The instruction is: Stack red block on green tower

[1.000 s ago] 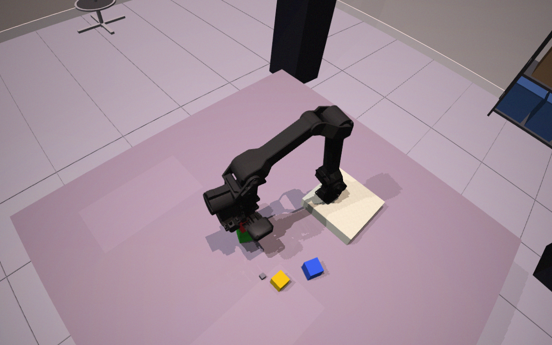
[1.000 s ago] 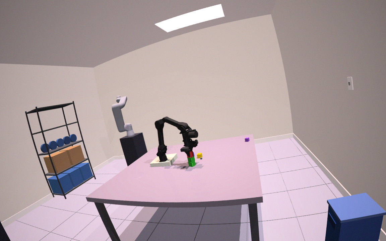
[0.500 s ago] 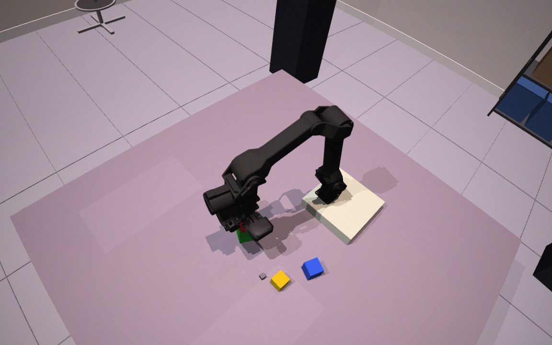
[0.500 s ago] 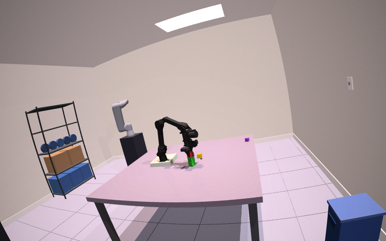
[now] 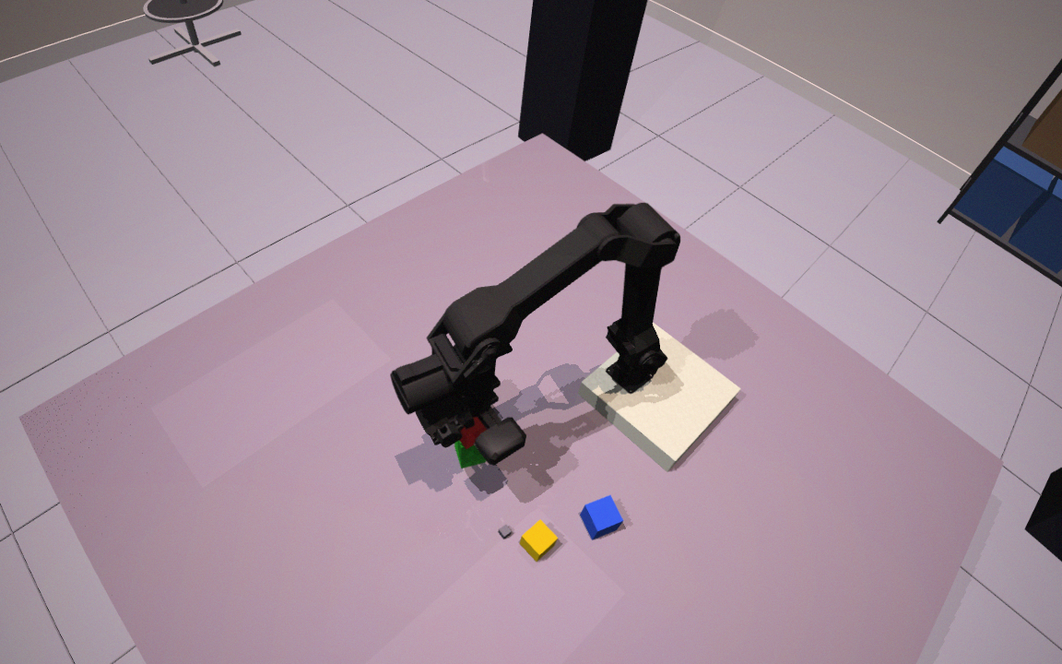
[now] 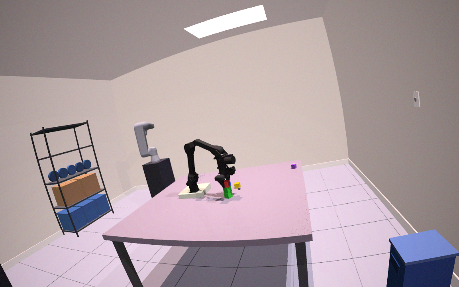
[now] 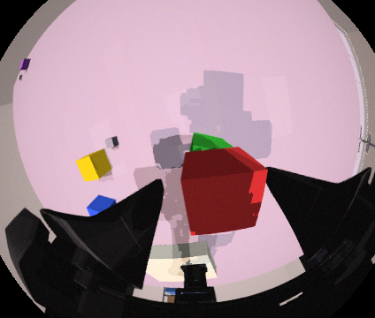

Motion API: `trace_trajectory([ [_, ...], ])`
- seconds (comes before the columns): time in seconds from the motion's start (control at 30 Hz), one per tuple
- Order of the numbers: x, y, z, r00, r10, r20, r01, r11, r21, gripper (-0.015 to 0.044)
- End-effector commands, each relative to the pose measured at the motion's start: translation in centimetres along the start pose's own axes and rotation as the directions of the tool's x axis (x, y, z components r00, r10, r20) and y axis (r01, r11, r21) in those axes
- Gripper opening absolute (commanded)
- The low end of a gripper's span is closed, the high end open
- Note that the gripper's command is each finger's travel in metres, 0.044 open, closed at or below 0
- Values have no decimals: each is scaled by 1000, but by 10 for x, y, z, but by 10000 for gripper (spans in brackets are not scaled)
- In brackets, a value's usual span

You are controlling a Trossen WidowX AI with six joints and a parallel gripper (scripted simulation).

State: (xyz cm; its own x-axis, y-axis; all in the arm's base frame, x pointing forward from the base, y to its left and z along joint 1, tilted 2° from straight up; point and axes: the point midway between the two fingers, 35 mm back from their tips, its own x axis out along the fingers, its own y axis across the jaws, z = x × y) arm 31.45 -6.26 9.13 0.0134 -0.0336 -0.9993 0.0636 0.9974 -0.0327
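Standing wide open around the red block now resting atop the green tower, gripping nothing: the pincer, with only retreat remaining.

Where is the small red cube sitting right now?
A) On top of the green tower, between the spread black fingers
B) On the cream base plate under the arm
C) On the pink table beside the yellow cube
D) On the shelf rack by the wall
A: the small red cube rests on the green tower, with the black gripper open around it and gaps at both sides.
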Motion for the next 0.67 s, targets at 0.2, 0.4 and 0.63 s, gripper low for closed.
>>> trace_trajectory([
  [0.2, 0, 0, 0, 1000, 0, 1, 0, 1000, 0, 440],
  [0.4, 0, 0, 0, 1000, 0, 1, 0, 1000, 0, 440],
  [0.63, 0, 0, 0, 1000, 0, 1, 0, 1000, 0, 440],
])
